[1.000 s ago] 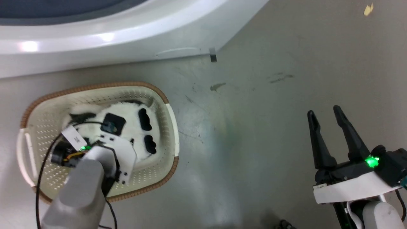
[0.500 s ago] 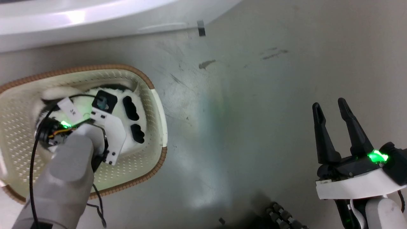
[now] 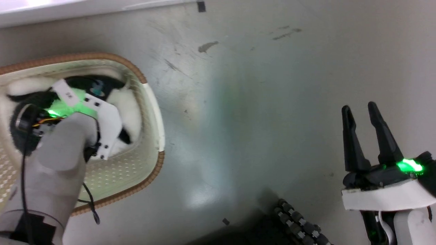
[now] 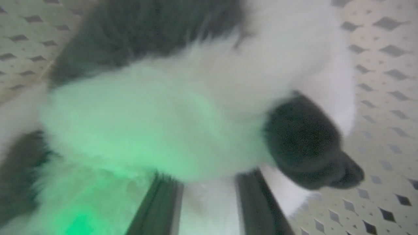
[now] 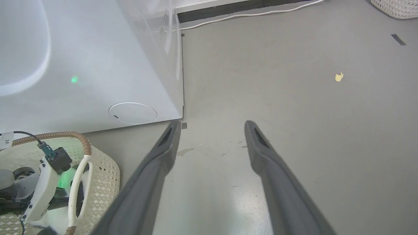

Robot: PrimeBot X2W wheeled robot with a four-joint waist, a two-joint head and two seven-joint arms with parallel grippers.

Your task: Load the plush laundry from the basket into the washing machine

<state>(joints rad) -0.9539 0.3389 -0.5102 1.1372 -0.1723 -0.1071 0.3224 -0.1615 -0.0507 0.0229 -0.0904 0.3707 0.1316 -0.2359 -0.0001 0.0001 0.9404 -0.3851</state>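
Head view, compared with one second earlier: the whole scene has slid toward 11 o'clock, which is a camera shift, not a displacement of objects. The washing machine is reduced to a white strip along the 12 o'clock edge. The basket sits on the floor and is now cut off at the 9 o'clock edge.

The plush laundry lies inside the basket. Its two black patches, earlier plain beside the wrist plate, are now mostly covered by the left arm. Green light falls on the fur.

In the left wrist view the left pincer is sunk into the toy, with white fur between its two fingers. That view is blurred, and whether the fingers are clamping cannot be told.

The right pincer stands at 4 o'clock, well apart from the basket. It is released as before, fingers spread and empty. In its own view it points at bare floor, with the washing machine's front at 10 o'clock.
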